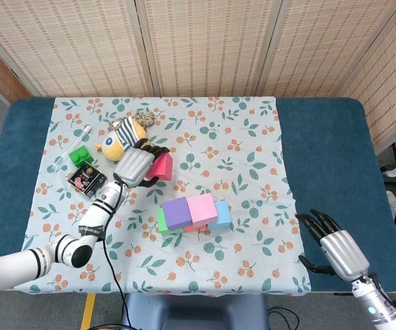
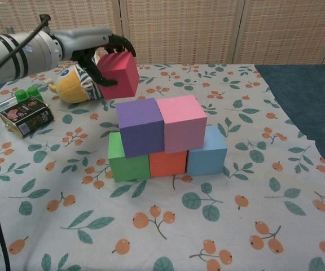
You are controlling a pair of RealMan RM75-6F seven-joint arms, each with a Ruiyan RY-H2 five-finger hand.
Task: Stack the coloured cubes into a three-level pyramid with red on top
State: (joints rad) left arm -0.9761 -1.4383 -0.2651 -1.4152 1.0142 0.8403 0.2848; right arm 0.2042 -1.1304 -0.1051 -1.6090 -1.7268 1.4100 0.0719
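My left hand point(image 1: 135, 165) point(image 2: 92, 44) holds the red cube point(image 1: 161, 167) point(image 2: 118, 75) in the air, up and to the left of the stack. The stack has a green cube point(image 2: 126, 163), an orange cube point(image 2: 167, 162) and a light blue cube point(image 2: 207, 152) in the bottom row. A purple cube point(image 1: 176, 212) point(image 2: 140, 126) and a pink cube point(image 1: 201, 207) point(image 2: 181, 121) sit on top of them. My right hand point(image 1: 337, 246) hovers open at the table's front right, far from the cubes.
A plush toy point(image 1: 122, 139) point(image 2: 72, 84) lies behind the left hand. A green brick point(image 1: 79, 155) point(image 2: 27, 94) and a dark snack packet point(image 1: 86, 180) point(image 2: 26, 115) lie at the left. The floral cloth point(image 1: 253, 137) covers the middle of the blue table point(image 1: 328, 151).
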